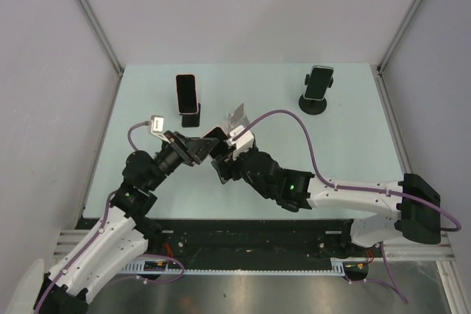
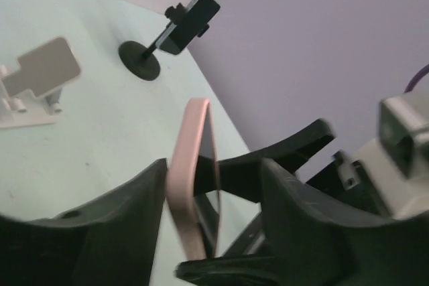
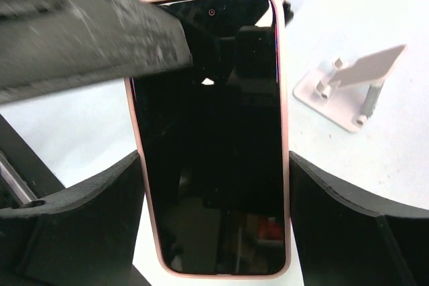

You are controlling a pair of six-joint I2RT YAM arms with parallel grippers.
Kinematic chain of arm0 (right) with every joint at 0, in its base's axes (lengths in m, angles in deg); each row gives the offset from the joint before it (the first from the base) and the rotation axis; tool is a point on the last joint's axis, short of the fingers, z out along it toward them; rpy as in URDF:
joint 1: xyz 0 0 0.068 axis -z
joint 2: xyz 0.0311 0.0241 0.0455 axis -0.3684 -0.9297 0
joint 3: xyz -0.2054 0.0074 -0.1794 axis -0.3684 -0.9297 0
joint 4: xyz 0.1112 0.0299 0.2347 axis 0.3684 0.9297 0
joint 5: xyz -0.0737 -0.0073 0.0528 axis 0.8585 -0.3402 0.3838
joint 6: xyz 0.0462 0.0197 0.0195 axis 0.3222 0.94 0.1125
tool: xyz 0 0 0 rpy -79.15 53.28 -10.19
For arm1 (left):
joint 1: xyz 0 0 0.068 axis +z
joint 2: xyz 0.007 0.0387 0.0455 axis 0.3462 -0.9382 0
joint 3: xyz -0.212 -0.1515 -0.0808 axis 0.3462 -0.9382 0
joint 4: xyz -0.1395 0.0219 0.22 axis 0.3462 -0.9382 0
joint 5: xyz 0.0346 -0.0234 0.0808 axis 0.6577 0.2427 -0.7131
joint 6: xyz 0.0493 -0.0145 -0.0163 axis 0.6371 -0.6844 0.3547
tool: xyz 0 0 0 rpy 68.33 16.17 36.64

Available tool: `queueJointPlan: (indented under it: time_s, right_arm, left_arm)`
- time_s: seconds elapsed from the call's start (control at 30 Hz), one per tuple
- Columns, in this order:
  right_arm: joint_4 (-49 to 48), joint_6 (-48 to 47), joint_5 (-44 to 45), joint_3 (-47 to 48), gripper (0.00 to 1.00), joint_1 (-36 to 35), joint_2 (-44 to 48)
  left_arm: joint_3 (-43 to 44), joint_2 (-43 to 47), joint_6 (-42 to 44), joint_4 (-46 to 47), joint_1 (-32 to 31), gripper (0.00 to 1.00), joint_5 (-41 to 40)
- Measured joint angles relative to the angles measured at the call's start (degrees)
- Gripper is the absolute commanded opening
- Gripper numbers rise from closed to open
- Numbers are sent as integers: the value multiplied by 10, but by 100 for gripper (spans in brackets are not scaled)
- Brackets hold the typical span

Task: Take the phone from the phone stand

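Phone [image 3: 211,132], pink-cased with a dark screen, is found at mid-table between the two arms where they meet, apart from the white phone stand [image 1: 237,118], which is seen just beyond it toward the far edge. In the right wrist view the phone is seen face-on and upright, and the right gripper [image 3: 214,159] is set around its lower half, one finger [image 3: 87,226] laid against the left long edge and the other against the right long edge. No gap is made out on either side, so a grip across the phone's width is recorded. In the left wrist view the same phone is seen edge-on within the left gripper [image 2: 214,172]. The pink rim lies against one finger [image 2: 127,226], while a clear gap is noted between the screen side and the opposite finger. The jaws are therefore recorded as parted at a middling width and not clamped. One left finger is also seen crossing the upper left of the right wrist view, close to the phone's top corner. Elsewhere on the table [image 1: 338,152], a second phone [image 1: 187,92] is propped upright in a black stand [image 1: 191,117] at the far left. A third phone [image 1: 319,82] is mounted on a round-based stand [image 1: 315,103] at the far right. Both are well apart from the grippers.
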Motion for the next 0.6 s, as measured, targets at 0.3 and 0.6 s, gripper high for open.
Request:
queueJointPlan:
  time_s: [0.3, 0.6]
  right_arm:
    - [155, 17, -10, 0, 0, 34, 34]
    - [314, 46, -37, 0, 0, 216, 91]
  left_arm:
    - [47, 55, 110, -72, 0, 96, -37]
    - [53, 184, 256, -140, 0, 100, -150]
